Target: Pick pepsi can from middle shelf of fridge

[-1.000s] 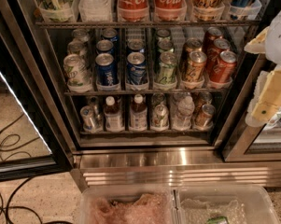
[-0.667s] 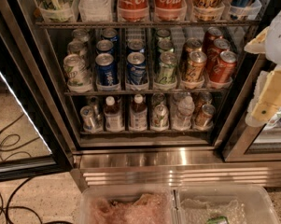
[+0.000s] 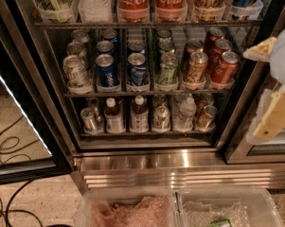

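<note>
The hand (image 3: 262, 86) hangs at the right edge of the frame, fingers spread with nothing between them, well apart from the target. The pepsi can (image 3: 106, 70) stands at the front of the middle shelf (image 3: 142, 93), left of centre, in a clear tray (image 3: 108, 87).

Tight quarters: a green-white can (image 3: 75, 72) on one side and another blue can (image 3: 137, 69) on the other. A wide finger could knock either one, or close on the wrong can. The orange cans (image 3: 218, 65) sit nearer the hand, so a short reach lands there.

Below the fridge (image 3: 146, 162) there's speckled floor (image 3: 33, 197), with black cables (image 3: 4, 141) at lower left and clear plastic bins (image 3: 132, 207) along the bottom.
</note>
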You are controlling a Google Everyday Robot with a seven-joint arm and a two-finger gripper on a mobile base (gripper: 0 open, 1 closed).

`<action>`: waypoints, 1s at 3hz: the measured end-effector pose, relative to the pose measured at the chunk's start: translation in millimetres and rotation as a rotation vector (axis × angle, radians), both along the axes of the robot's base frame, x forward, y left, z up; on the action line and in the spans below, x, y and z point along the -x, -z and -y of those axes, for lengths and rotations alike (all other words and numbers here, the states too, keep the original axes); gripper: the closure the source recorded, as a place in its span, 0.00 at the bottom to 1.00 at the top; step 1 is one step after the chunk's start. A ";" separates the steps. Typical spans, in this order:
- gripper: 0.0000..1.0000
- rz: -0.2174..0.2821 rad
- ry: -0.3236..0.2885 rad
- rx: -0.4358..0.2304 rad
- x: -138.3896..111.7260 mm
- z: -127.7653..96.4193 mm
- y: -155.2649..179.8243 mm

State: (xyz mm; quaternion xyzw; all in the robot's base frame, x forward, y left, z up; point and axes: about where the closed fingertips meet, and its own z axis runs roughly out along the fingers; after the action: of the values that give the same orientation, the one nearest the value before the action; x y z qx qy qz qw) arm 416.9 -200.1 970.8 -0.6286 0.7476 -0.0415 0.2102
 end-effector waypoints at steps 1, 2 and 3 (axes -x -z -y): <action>0.00 0.052 -0.011 -0.133 6.3 19.7 43.2; 0.00 0.155 -0.041 -0.327 -24.8 18.2 77.6; 0.00 0.207 -0.062 -0.408 -35.0 13.0 82.0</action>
State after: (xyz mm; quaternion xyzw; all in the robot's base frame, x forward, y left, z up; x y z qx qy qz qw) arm 451.8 -213.1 888.8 -0.5881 0.6955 0.0527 0.4095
